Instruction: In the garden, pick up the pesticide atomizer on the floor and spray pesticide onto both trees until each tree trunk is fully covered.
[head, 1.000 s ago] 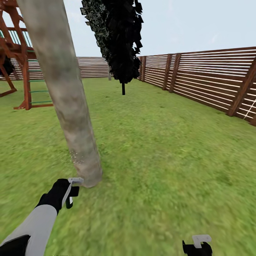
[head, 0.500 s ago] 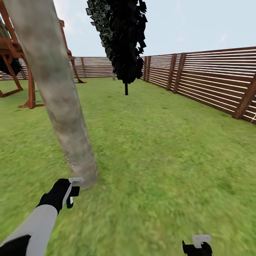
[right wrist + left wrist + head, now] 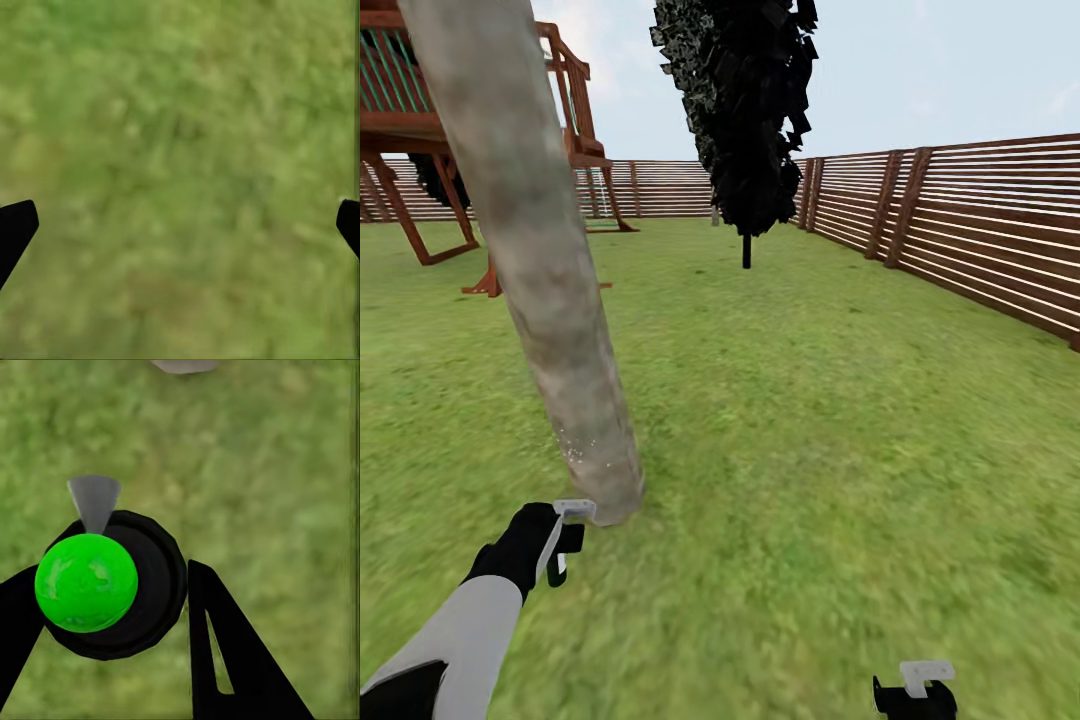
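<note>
Head view: the left gripper [image 3: 565, 540] hangs low over the grass [image 3: 810, 450], just beside the foot of a thick grey-beige tree trunk [image 3: 550, 290] that leans up and out of the top of the picture. A faint scatter of pale specks sits on the bark near the base. The right gripper [image 3: 916, 690] is at the lower edge, well apart from the trunk, over open lawn.

In the left wrist view the two dark fingers [image 3: 225, 660] are closed on the atomizer [image 3: 112, 585] — a round black body with a bright green cap and a small grey nozzle pointing away toward the trunk's foot.

In the right wrist view the fingertips [image 3: 15, 229] sit at opposite edges, spread wide with only grass between them.

Farther off stand a black-leaved tree [image 3: 745, 110], a wooden play frame [image 3: 420, 130] behind the trunk, and the slatted brown fence [image 3: 980, 230] along the right and back.
</note>
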You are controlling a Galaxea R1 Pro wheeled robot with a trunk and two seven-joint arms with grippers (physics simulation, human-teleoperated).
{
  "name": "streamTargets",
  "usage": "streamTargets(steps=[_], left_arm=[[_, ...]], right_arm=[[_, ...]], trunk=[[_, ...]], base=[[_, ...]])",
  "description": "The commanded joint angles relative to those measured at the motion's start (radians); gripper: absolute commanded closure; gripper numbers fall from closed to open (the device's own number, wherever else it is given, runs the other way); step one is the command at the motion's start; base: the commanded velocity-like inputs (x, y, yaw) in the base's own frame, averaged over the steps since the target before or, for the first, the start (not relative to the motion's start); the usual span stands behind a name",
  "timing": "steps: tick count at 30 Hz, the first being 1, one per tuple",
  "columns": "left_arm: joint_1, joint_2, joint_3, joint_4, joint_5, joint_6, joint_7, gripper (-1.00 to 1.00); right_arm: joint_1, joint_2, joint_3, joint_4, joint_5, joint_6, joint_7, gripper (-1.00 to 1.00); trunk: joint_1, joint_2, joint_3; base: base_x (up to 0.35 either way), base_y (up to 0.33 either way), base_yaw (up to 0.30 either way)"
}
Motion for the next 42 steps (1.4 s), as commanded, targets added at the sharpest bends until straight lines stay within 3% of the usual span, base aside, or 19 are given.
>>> streamTargets(steps=[1,12,14,18,27,30,32,34,35,42], left_arm=[[-0.001,-0.001,0.004,-0.002,-0.007,0.004,-0.004,1.0],[-0.001,-0.005,0.006,-0.002,-0.004,0.004,-0.004,1.0],[-0.001,-0.006,0.004,-0.002,0.046,0.002,-0.004,1.0],[-0.001,-0.005,0.0,-0.002,0.067,0.0,-0.003,1.0],[-0.013,0.014,-0.008,-0.018,0.062,0.021,-0.003,1.0],[-0.034,0.02,-0.009,-0.029,0.063,0.074,-0.004,1.0],[-0.067,0.015,-0.027,-0.035,0.064,0.088,-0.004,1.0],[-0.107,0.006,-0.092,-0.037,0.066,0.159,-0.004,1.0],[-0.113,0.005,-0.101,-0.04,0.066,0.172,-0.004,1.0],[-0.127,0.006,-0.111,-0.058,0.067,0.19,-0.004,1.0]], right_arm=[[-0.001,0.0,-0.006,0.002,0.01,-0.003,-0.005,-1.0],[-0.001,0.0,-0.006,0.002,0.012,-0.003,-0.005,-1.0],[-0.001,0.0,-0.006,0.002,0.012,-0.003,-0.005,-1.0],[-0.001,0.0,-0.006,0.003,0.013,-0.003,-0.005,-1.0],[-0.001,0.0,-0.006,0.002,0.013,-0.003,-0.006,-1.0],[-0.001,0.0,-0.006,0.002,0.012,-0.003,-0.007,-1.0],[-0.001,-0.002,-0.006,0.001,0.013,-0.003,-0.006,-1.0],[-0.001,-0.005,-0.006,0.001,0.013,-0.003,-0.006,-1.0],[-0.001,-0.005,-0.006,0.001,0.013,-0.003,-0.006,-1.0],[-0.001,-0.005,-0.006,0.001,0.013,-0.003,-0.007,-1.0]], trunk=[[0.0,0.0,-0.001],[0.0,0.0,-0.001],[0.0,0.0,-0.001],[0.0,0.0,-0.001],[0.0,0.0,-0.001],[0.0,0.0,-0.001],[0.0,0.0,-0.001],[0.0,0.0,-0.001],[0.0,0.0,-0.001],[0.0,0.0,-0.001]], base=[[0.123,-0.256,0.009],[0.147,-0.25,0.025],[0.245,-0.198,0.236],[0.159,-0.116,0.269],[0.005,-0.003,0.275],[0.0,0.0,0.132],[0.0,0.0,0.023],[0.0,0.0,0.004],[0.0,0.0,0.0],[0.029,-0.019,0.0]])
